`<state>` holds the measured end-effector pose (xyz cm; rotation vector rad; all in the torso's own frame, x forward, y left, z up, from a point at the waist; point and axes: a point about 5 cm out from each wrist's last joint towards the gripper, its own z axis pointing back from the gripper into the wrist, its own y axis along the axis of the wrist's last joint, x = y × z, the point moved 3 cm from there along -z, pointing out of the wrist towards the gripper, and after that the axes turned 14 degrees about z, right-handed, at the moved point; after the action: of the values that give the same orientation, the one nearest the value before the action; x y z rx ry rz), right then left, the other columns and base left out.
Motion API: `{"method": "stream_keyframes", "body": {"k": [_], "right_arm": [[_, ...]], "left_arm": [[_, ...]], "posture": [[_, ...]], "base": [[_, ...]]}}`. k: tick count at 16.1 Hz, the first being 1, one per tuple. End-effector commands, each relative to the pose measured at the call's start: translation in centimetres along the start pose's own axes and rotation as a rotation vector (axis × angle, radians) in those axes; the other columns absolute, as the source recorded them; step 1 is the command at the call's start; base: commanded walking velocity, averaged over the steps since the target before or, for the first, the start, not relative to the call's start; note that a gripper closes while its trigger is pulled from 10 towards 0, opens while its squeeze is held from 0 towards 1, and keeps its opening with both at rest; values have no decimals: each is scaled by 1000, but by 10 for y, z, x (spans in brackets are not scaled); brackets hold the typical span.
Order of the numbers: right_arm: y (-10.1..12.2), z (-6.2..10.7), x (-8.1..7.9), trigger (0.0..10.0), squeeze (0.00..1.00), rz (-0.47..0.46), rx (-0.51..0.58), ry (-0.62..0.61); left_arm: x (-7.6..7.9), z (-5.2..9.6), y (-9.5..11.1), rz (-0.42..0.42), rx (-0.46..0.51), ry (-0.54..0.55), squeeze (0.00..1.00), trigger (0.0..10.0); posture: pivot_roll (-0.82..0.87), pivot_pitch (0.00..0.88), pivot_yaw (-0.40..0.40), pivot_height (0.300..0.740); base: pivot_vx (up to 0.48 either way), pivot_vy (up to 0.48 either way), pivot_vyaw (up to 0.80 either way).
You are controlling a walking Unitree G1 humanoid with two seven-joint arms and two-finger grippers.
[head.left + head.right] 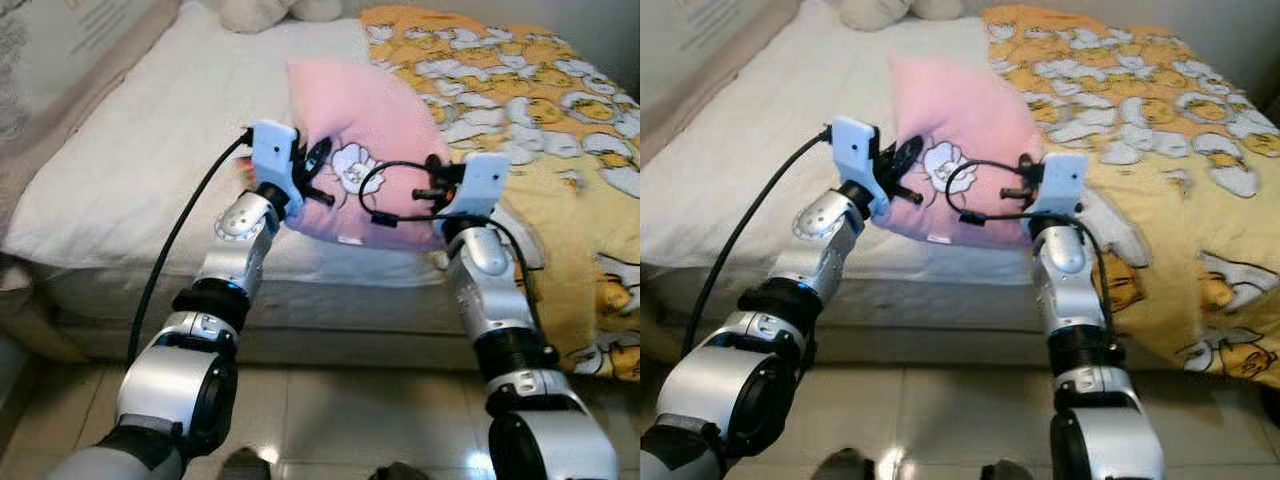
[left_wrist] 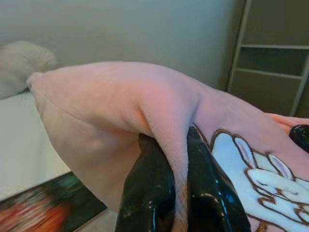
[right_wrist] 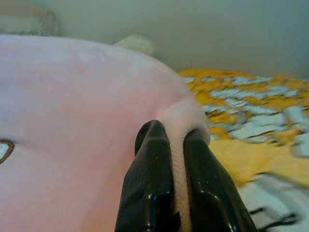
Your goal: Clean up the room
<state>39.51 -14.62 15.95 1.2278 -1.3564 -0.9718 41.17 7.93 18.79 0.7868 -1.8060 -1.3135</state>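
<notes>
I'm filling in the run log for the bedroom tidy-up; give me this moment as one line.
left tool: shut on pink pillow | right tool: shut on pink pillow | pillow: held over white mattress beside yellow blanket

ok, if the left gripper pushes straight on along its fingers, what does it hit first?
The soft pink plush pillow with the white rabbit patch: the left gripper is already pinching a fold of it. Beyond that, probably the wall behind the bed, though depth is unclear.

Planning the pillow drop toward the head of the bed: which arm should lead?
Left, probably. Both the left gripper and right gripper have jaws shut on pink pillow edges, but the left is over the bare white mattress; the right borders the yellow blanket.
</notes>
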Motion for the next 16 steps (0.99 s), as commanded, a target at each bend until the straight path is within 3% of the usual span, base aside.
{"method": "stream_keyframes", "body": {"k": [1, 2, 3, 8, 10, 12, 13, 16], "right_arm": [[-2, 0, 21, 0, 0, -8, -9, -68], [-2, 0, 21, 0, 0, -7, -8, -66], [0, 0, 22, 0, 0, -6, 0, -72], [-2, 3, 24, 0, 0, -5, 1, -79], [-5, 5, 24, 0, 0, -3, -9, -73], [-5, 5, 23, 0, 0, -2, -10, -69], [-5, 5, 24, 0, 0, -5, -11, -73], [-6, 5, 21, 0, 0, -10, -16, -71]], "left_arm": [[-20, 3, 34, -42, 123, 66, 0, 10000], [-19, 1, 31, 2, 94, 38, 0, 10000], [-19, 1, 32, -33, 91, 37, 0, 10000], [-16, 0, 29, -24, 90, 38, 0, 10000], [-21, 3, 25, -42, 86, 95, 0, 10000], [-30, 4, 30, -94, 105, 179, 0, 10000], [-29, 4, 33, -66, 120, 161, 0, 10000], [-32, 5, 35, -93, 118, 176, 0, 10000]], "posture": [[76, 0, -49, 728], [73, 0, -43, 728], [62, 0, -34, 728], [52, 0, -31, 728], [57, 0, -46, 728], [56, 0, -44, 728], [59, 0, -42, 728], [62, 0, -40, 728]], "base": [[0, 480, 0], [0, 480, 0], [0, 480, 0], [0, 480, 0], [0, 480, 0], [0, 0, 0], [0, 0, 0], [480, 0, 0]]}}
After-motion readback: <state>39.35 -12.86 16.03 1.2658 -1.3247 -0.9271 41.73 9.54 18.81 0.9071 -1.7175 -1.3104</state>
